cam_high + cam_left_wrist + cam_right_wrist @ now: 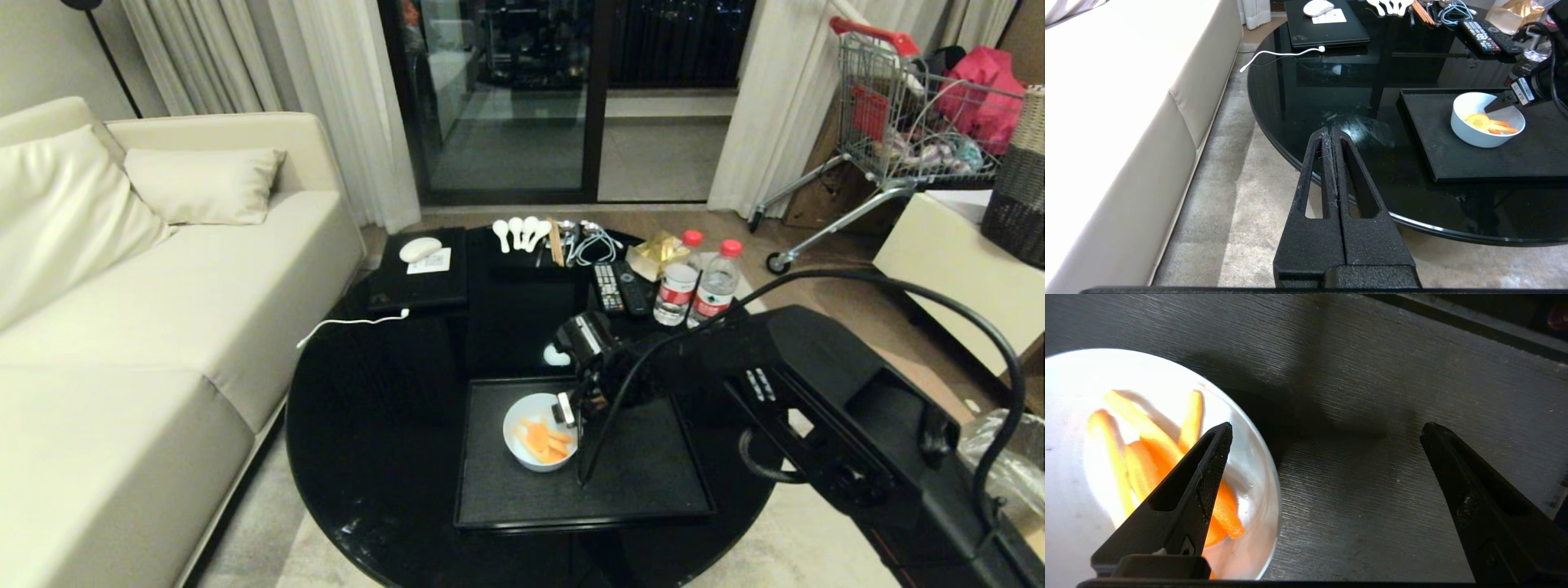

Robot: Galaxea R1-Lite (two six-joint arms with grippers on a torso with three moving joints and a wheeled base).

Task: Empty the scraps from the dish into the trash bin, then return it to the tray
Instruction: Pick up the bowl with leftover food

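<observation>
Now the right gripper (1327,430) hangs over the tray (645,482), its jaws spread wide and holding nothing. One finger (1208,457) sits above the inside of the dish (522,425), over the scraps (545,441); the other finger stands outside the rim above bare tray surface, so the dish's near wall lies between them. Whether the inner finger touches the scraps is hard to tell from the wrist view. On the round black table (367,425), the tray lies toward 6 o'clock, and the dish rests at about 9 o'clock on the tray, left of its middle. Two water bottles (698,286) stand at roughly 1 o'clock on the table, with remotes (619,287) just beside them and white spoons (518,233) near 12. The trash bin's liner (1008,465) appears to show at the far right edge. Meanwhile the left gripper (1331,132) is parked beyond the table's edge, pressed closed and empty.
</observation>
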